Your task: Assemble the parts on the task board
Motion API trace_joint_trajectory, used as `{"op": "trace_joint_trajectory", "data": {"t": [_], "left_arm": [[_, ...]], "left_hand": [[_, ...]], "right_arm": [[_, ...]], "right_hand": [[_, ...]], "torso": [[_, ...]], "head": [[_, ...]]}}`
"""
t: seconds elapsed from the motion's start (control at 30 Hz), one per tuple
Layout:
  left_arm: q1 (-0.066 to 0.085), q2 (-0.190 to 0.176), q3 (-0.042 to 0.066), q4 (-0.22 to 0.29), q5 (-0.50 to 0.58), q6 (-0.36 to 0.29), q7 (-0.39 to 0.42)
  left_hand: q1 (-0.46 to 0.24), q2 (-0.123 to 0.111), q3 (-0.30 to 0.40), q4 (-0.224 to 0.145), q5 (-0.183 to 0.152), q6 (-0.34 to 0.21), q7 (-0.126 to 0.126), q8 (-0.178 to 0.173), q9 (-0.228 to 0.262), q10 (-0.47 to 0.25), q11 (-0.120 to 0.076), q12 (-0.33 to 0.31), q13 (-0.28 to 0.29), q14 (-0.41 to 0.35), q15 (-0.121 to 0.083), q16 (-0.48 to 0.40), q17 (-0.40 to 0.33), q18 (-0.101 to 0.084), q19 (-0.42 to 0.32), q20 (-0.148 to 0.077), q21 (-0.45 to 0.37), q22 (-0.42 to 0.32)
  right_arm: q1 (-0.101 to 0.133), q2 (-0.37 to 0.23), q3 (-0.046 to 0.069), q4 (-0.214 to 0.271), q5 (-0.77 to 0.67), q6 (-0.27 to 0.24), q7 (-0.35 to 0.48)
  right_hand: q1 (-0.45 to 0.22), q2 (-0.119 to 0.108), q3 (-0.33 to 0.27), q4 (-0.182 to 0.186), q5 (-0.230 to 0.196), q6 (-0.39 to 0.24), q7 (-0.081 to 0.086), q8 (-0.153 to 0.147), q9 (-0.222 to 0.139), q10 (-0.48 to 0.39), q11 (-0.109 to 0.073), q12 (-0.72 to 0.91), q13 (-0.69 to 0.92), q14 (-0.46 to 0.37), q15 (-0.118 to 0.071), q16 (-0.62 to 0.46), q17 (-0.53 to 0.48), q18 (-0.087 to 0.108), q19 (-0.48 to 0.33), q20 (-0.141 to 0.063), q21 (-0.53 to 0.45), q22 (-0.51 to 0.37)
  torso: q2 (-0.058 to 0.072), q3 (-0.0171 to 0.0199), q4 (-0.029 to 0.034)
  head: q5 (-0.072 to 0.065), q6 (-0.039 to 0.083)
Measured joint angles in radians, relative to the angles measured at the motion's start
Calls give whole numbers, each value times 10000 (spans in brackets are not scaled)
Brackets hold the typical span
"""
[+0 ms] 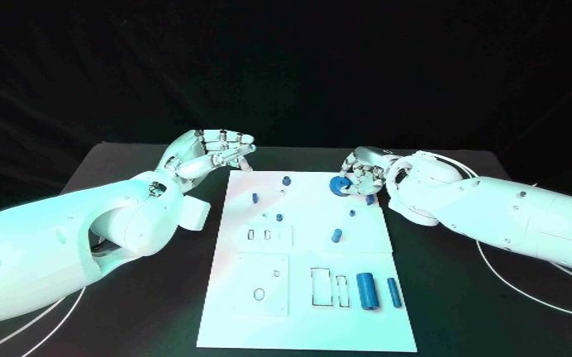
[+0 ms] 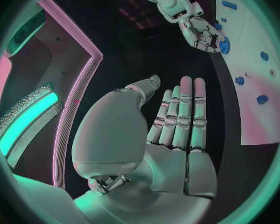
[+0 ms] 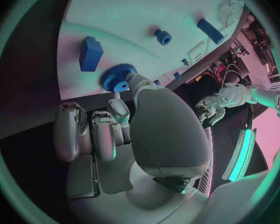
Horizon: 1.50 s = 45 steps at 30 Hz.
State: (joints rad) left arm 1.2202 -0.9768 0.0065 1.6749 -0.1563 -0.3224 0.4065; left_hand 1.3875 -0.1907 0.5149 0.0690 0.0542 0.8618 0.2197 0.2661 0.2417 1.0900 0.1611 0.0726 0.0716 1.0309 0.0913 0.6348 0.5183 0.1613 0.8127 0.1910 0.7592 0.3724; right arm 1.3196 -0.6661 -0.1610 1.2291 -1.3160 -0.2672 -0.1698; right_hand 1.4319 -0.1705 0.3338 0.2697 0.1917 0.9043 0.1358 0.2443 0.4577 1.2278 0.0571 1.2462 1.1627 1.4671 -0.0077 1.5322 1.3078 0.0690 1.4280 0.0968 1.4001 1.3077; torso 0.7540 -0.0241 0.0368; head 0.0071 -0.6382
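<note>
Right hand (image 1: 361, 177) is over the far right part of the task board (image 1: 307, 324), and it has the blue gear (image 1: 341, 184) pinched at its fingertips; the right wrist view shows the gear (image 3: 117, 77) caught at the tip of the thumb, just above the white surface. Beside it lies a blue block (image 3: 90, 53), with a small blue cylinder (image 3: 162, 36) a little further off. Left hand (image 1: 215, 149) hangs off the board's far left corner, fingers close together, nothing in it; the left wrist view (image 2: 177, 119) confirms it.

What matters now: the gear's flat face looks turned toward the board, its axis roughly upright, so I'd judge it wants a peg beneath it. Several small blue pegs (image 1: 286, 181) stand to the left, between the two hands. The right hand is nearer, and already carrying
</note>
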Motion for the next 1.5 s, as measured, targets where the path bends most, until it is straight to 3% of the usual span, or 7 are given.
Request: {"op": "trace_joint_trajectory", "data": {"t": [0.07,0.23,0.3,0.6,0.87,1.2,1.5], "left_arm": [[0,1,0,-11,3,9,-3],[0,5,0,-25,10,28,-12],[0,7,0,-33,13,38,-16],[0,30,0,-76,26,83,-33],[0,86,0,-84,43,155,-51],[0,164,-1,-104,59,205,-70],[0,183,-1,-107,65,223,-77]], "left_hand": [[0,0,0,0,0,0,0,0,0,0,0,0,0,0,0,0,0,0,0,0,0,0],[0,0,28,28,0,0,0,0,0,0,0,0,0,0,0,0,0,0,0,0,36,10],[0,0,28,28,0,0,0,0,-1,0,0,0,0,0,0,0,-1,-1,0,0,36,10],[38,38,28,28,0,0,0,0,-2,0,0,0,0,0,0,0,3,-1,0,0,36,18],[42,42,72,-16,0,0,0,0,9,1,-1,0,0,-19,-19,39,10,0,1,0,112,53],[84,84,83,-28,0,0,0,0,18,1,-1,0,0,-73,-3,38,9,0,1,1,113,63],[84,84,83,-28,0,0,0,0,18,1,-1,0,0,-73,-2,38,8,-1,1,1,112,62]], "right_arm": [[-4,5,0,17,-36,-25,-10],[-33,8,-17,152,-273,-205,-35],[-54,1,-31,274,-478,-350,-63],[2,-79,-12,1304,-1561,-1090,-304],[86,510,8,1817,-2755,-1517,-708],[-90,1526,-57,1522,-3652,-1708,-975],[-265,1933,-93,1049,-3885,-1673,-1027]], "right_hand": [[11,13,379,-101,-215,92,-22,31,-15,134,-54,108,139,-22,-20,0,0,-11,48,-50,44,0],[-1,24,948,-314,-134,141,-35,29,-128,392,-145,270,379,-23,-89,38,-1,-157,153,-89,145,-1],[-4,23,1016,-353,-129,141,-35,29,-678,423,-149,295,428,-23,-89,38,-1,-158,161,-97,227,-1],[-258,-69,1125,-380,-117,144,-37,30,-678,542,-169,384,556,-23,-89,38,-2,-159,298,-93,351,-3],[-416,-174,1225,-423,-163,199,-31,32,-677,623,-161,423,618,13,-125,38,-3,-159,331,-125,425,-3],[-478,-218,1240,-428,-201,257,-41,32,-677,623,-160,461,640,13,-124,37,-4,-158,331,-125,465,4],[-532,-273,1282,-469,-221,302,-50,34,-676,623,-160,461,638,13,-123,37,-5,-157,330,-125,464,4]], "torso": [[0,0,0],[0,0,-1],[-1,1,-3],[-9,1,0],[5,-8,37],[18,-14,65],[25,-25,65]], "head": [[-2,-7],[-3,-9],[4,2],[30,39],[66,58],[167,32],[182,24]]}}
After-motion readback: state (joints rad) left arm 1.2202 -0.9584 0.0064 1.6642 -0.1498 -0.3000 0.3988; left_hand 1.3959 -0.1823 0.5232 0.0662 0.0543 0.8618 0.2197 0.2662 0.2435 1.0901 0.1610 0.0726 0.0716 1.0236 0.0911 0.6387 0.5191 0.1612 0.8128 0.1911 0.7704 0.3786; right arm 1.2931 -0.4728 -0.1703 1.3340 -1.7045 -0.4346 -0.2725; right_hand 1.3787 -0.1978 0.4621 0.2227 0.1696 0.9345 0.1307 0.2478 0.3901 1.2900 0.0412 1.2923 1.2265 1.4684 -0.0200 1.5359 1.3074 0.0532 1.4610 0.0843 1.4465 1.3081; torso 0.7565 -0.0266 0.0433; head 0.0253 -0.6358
